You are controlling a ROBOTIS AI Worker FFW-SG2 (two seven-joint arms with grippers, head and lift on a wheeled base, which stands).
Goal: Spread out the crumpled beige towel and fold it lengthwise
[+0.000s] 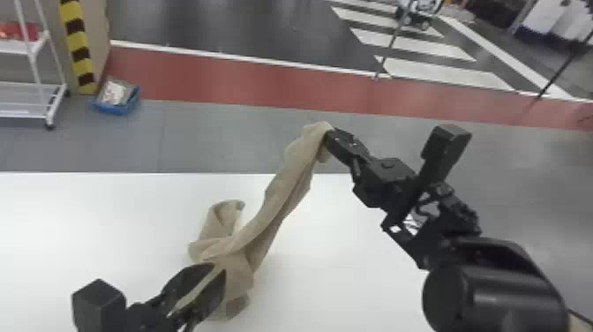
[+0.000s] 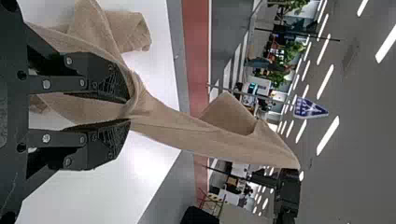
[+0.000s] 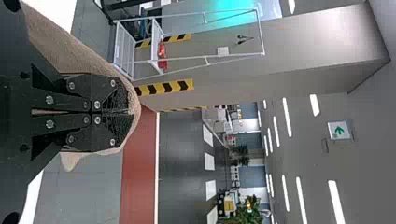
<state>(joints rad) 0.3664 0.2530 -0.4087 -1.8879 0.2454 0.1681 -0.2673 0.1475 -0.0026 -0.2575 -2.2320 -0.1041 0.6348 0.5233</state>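
Observation:
The beige towel (image 1: 273,198) stretches in a twisted band from my left gripper (image 1: 217,270), low over the white table, up to my right gripper (image 1: 328,136), raised beyond the far edge. A crumpled loop and lower folds lie around the left fingers. In the left wrist view, the towel (image 2: 173,128) bunches between the fingertips of my left gripper (image 2: 129,111), which is opening. The right wrist view has my right gripper (image 3: 130,112) shut on the towel (image 3: 70,53), which wraps around its tips.
The white table (image 1: 88,212) extends beneath the towel, its far edge crossing mid-view. Beyond it, a blue bin (image 1: 117,108) sits on the floor beside a striped post (image 1: 79,48) and a white rack (image 1: 35,88) at the left.

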